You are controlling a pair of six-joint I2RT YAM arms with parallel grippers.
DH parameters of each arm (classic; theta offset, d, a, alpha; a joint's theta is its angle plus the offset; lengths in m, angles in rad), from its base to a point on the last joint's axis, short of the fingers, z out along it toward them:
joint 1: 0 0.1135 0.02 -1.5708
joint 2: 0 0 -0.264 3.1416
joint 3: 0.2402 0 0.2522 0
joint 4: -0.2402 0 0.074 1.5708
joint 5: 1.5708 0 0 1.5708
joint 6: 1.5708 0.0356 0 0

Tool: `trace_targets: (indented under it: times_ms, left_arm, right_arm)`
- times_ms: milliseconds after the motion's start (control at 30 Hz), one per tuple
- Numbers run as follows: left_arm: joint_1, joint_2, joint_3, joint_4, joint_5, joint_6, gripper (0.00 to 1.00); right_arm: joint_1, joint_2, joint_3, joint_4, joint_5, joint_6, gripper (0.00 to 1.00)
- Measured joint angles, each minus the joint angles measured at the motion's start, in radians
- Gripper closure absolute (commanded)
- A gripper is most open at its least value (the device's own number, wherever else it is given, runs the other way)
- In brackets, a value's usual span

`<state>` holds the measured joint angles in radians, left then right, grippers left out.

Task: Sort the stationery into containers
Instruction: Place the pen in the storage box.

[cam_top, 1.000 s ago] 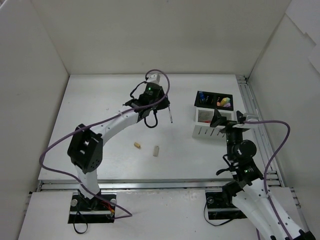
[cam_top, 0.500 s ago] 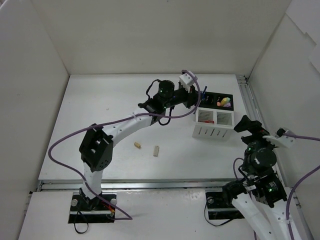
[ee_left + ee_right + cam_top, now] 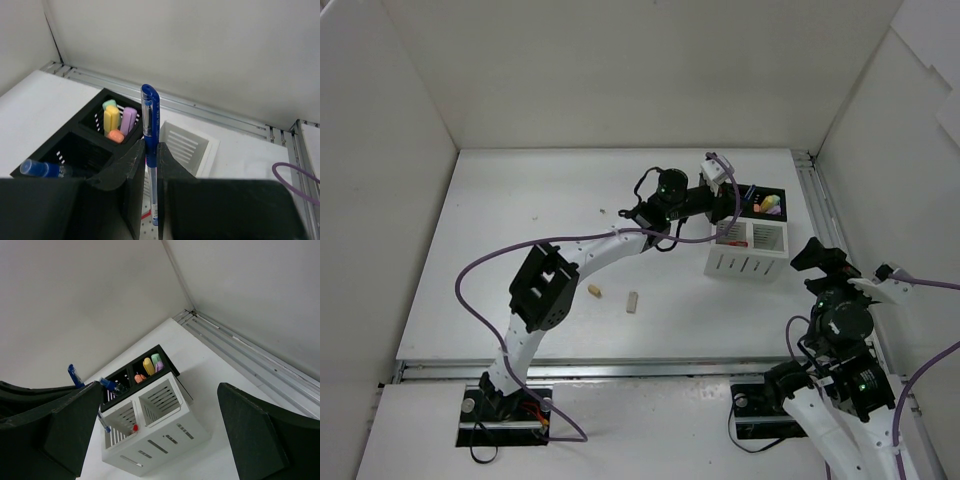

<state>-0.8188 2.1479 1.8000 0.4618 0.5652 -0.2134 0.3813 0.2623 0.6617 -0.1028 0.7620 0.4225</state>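
Shut tight on a clear blue-capped pen [image 3: 151, 115], in the left gripper [image 3: 150, 150]. Pinched at about mid-length between the two black fingers [image 3: 131, 165], standing upright, cap end up and well above the fingertips, writing end down below them. Directly under that lower end, the perforated floor of one compartment of the white slotted box [image 3: 187, 145], with a thin red-tipped pen [image 3: 145, 215] inside. Not possible to tell whether the lower end is below the rim or only above it.

Just to the left in the wrist view, joined to the white one, the black box [image 3: 75, 131]. In its far compartment, standing close together: a yellow marker [image 3: 112, 120], a pale purple marker [image 3: 128, 121], an orange marker [image 3: 116, 135] and a green marker [image 3: 109, 104]. In its near compartment, leaning, a second blue-capped pen [image 3: 42, 169]. From above, hovering over the left side of the two boxes, near their seam.

Wide open and holding nothing, the right gripper [image 3: 157, 405]. Placed near the right edge of the table [image 3: 520, 200], on the near side of the white box and apart from it, with the slotted front between the spread fingers in its own wrist view.

Well apart from both grippers, on the table in front of the left arm: a beige eraser [image 3: 593, 291] and a second beige eraser [image 3: 632, 302], near each other, not touching.
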Motion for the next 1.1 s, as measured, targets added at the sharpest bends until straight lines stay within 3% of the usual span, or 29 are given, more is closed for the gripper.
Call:
trace_targets:
  times_ms: [300,367,400,433,700,833,967,1100]
  left_arm:
    - [-0.007,-0.001,-0.021,0.083,-0.016,-0.021,1.0]
    - [-0.009,-0.003,-0.065,0.105,-0.023,-0.026,0.96]
    - [-0.009,-0.003,-0.085,0.107,-0.025,-0.026,0.91]
    - [-0.009,-0.003,-0.103,0.106,-0.027,-0.026,0.79]
    - [-0.012,-0.008,-0.171,0.124,-0.034,-0.035,0.43]
    - [-0.012,-0.068,-0.224,0.107,-0.037,-0.018,0.0]
    - [-0.001,-0.218,-0.311,0.072,-0.044,-0.034,0.0]
    - [0.06,-0.488,-0.496,0.038,-0.096,-0.107,0.0]
  right_arm:
    - [0.0,0.015,0.0,-0.003,-0.002,0.0,0.02]
    - [0.0,0.015,0.0,-0.003,-0.003,0.0,0.02]
    - [0.0,0.015,0.0,-0.003,-0.003,0.0,0.02]
    - [0.0,0.015,0.0,-0.004,-0.004,-0.001,0.02]
    - [0.0,0.015,0.0,-0.011,-0.033,-0.012,0.02]
    - [0.0,0.034,0.006,-0.014,-0.086,-0.047,0.02]
    - [0.0,0.135,0.055,-0.019,-0.216,-0.1,0.02]
    - [0.013,0.359,0.156,-0.028,-0.393,-0.139,0.02]
